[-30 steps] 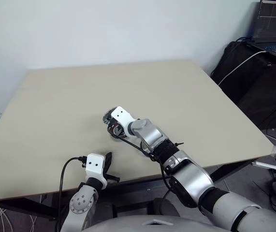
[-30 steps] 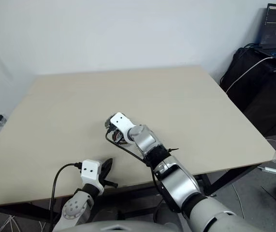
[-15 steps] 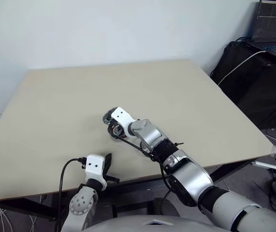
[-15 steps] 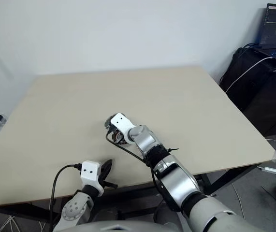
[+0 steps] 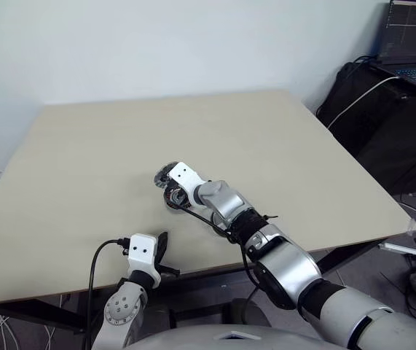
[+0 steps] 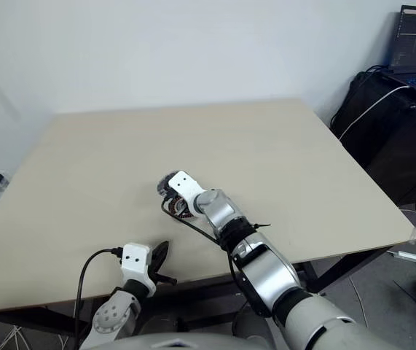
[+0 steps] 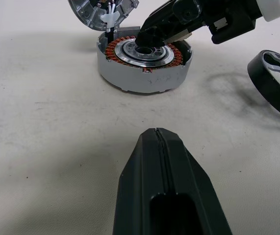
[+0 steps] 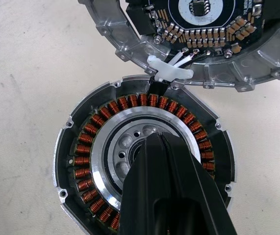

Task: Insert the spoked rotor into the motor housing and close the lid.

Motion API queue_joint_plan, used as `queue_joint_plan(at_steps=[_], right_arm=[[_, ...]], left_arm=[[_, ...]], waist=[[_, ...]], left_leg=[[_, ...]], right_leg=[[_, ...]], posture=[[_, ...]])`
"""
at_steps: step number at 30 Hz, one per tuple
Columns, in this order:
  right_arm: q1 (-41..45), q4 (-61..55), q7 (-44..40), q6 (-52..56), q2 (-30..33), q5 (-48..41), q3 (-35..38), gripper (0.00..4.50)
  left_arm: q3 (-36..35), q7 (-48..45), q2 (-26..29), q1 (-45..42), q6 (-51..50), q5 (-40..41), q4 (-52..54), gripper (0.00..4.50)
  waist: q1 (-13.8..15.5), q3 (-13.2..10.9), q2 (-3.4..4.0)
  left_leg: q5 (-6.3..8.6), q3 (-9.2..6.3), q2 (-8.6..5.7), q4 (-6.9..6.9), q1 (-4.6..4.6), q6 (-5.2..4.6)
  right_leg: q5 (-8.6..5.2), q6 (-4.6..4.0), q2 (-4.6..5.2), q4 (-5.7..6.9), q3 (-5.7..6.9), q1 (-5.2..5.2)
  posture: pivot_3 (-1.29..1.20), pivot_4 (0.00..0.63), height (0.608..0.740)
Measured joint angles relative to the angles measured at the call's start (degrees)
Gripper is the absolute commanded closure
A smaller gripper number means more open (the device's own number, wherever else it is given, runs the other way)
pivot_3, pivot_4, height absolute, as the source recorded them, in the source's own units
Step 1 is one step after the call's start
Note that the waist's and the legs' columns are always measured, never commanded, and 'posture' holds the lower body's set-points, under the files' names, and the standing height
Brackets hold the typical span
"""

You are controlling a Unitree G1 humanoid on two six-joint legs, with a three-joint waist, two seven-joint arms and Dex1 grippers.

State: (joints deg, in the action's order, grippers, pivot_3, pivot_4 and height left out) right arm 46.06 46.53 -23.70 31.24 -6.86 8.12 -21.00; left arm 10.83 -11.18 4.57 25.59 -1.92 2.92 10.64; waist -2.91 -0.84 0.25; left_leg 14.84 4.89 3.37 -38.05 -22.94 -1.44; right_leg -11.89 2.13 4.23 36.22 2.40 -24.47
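Two closed pairs of fingers marked the moment, and almost nothing had shifted over the last second. The right gripper [image 7: 147,38], fingers pressed together and holding nothing, stayed with its tip in the silvery centre of the motor housing [image 7: 144,66], inside the ring of copper windings. The lid [image 8: 218,39] stood tipped open at the housing's far edge, joined by thin white wires. The spoked rotor [image 7: 277,83] lay on the surface [image 5: 106,146] just beside the housing, untouched. The left gripper [image 7: 162,142], also closed and empty, hung back near the surface edge. Insertion, by this look, had not begun; the rotor first needed picking up.
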Motion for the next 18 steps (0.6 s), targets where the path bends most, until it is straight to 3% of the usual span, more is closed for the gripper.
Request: queue_joint_plan(at_steps=[18], right_arm=[[-3.11, -8.82, -0.57, 3.1, 1.07, -0.47, 0.56, 4.46]], left_arm=[[0.05, -0.34, 0.07, -0.48, -0.03, 0.01, 0.0, 4.5]], waist=[[-0.02, 0.0, 0.0]], left_leg=[[0.0, 0.0, 0.0, 0.0, -0.01, 0.0]], right_leg=[[0.0, 0.0, 0.0, 0.0, 0.0, 0.0]], posture=[[0.0, 0.0, 0.74]])
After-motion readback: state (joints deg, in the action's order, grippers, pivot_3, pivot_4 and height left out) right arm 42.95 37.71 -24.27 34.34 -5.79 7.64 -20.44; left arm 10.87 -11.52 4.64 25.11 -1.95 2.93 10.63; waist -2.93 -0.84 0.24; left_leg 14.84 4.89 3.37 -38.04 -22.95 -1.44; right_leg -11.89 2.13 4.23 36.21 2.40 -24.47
